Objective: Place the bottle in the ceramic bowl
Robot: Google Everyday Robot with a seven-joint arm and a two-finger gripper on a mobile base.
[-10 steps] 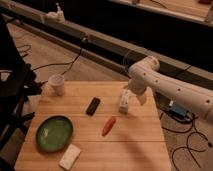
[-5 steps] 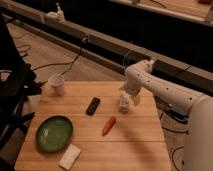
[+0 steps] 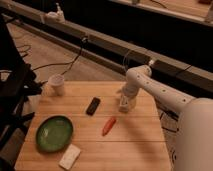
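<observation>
Bottle [image 3: 125, 105] sits beneath the end effector [image 3: 123, 96], arm elbowed down from the right; grip unclear.

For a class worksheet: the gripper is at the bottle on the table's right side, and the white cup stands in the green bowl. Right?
No: the camera view shows the cup on the table, behind the bowl. The gripper is at the bottle.

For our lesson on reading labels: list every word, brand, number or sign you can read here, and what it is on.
None can be read. The bottle, with the gripper at it on the table, shows no legible label; bowl and mug look plain.
</observation>
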